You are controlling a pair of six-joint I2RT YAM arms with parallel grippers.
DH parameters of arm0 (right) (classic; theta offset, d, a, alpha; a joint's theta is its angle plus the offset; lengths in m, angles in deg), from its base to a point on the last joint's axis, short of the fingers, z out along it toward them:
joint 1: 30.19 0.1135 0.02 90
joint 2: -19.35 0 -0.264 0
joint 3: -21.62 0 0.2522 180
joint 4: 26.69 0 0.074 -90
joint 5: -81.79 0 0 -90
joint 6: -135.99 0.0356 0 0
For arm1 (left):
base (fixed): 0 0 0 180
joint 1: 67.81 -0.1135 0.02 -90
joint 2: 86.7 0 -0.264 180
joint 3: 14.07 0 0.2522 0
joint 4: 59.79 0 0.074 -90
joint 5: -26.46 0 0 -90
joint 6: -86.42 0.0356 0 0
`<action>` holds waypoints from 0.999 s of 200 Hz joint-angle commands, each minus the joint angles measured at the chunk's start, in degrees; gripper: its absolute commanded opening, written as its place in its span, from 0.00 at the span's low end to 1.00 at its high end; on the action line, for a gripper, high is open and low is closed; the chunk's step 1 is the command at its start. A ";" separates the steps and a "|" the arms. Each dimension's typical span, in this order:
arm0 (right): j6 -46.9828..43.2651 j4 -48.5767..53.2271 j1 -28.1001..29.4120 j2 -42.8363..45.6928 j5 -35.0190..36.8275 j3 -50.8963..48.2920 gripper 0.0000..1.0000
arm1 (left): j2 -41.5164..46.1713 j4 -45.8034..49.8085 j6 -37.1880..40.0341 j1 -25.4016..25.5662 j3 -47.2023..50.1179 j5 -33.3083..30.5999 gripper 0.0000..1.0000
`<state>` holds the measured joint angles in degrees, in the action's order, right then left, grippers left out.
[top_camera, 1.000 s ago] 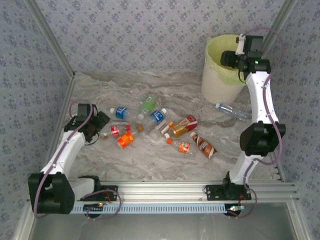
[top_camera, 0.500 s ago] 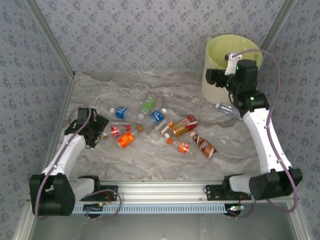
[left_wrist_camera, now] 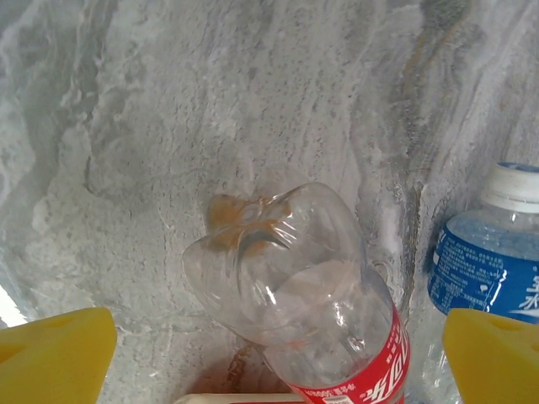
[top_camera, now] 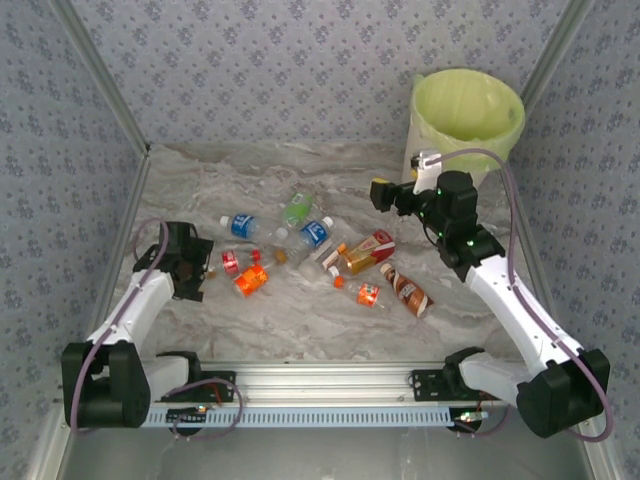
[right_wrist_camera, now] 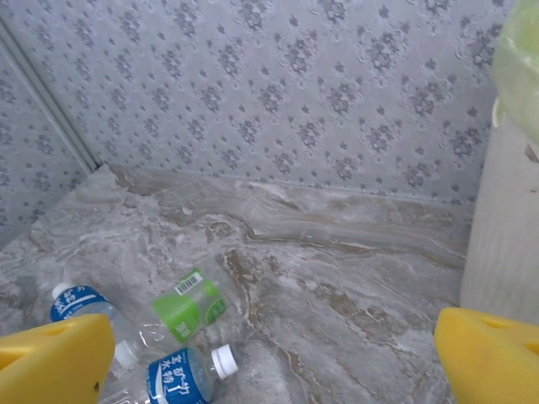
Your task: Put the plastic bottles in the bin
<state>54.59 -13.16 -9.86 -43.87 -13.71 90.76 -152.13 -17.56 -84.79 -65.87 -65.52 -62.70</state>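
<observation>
At the far right corner of the desk, the bin. Across the middle of the desk, plastic bottles lying scattered. At the scatter's left end, left pincer over one lying bottle, with another bottle just beside it. Between scatter and bin, right pincer.

Labelled plastic bottles lie scattered on their sides; the lined bin stands upright.
</observation>
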 commanded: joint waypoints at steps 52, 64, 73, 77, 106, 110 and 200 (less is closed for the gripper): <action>3.55 -9.91 3.89 0.23 2.33 -3.65 1.00 | -10.08 -4.85 -10.77 0.06 -1.86 7.08 0.99; 2.99 -8.55 4.25 0.03 2.93 -3.05 1.00 | -11.33 -5.89 -10.75 0.05 -2.27 6.82 0.99; 2.59 -7.07 4.52 -0.06 3.97 -2.44 1.00 | -12.09 -6.70 -10.74 0.01 -2.41 6.22 0.99; 2.29 -6.45 4.61 -0.10 4.28 -2.09 1.00 | -12.40 -6.95 -10.74 0.00 -2.53 6.01 0.99; 1.68 -4.15 4.78 0.11 5.58 -1.33 1.00 | -13.71 -8.51 -10.81 0.02 -2.47 4.24 0.96; 1.68 -4.06 4.78 0.12 5.67 -1.40 1.00 | -13.75 -9.08 -10.86 0.08 -2.32 4.45 0.95; 2.21 -3.90 5.33 -1.58 6.03 -1.00 1.00 | -10.06 -12.11 -8.64 0.40 0.16 0.18 0.54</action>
<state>56.93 -17.66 -5.09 -44.63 -8.79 87.41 -164.85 -28.77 -95.54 -65.79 -65.76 -59.91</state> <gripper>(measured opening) 0.999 0.578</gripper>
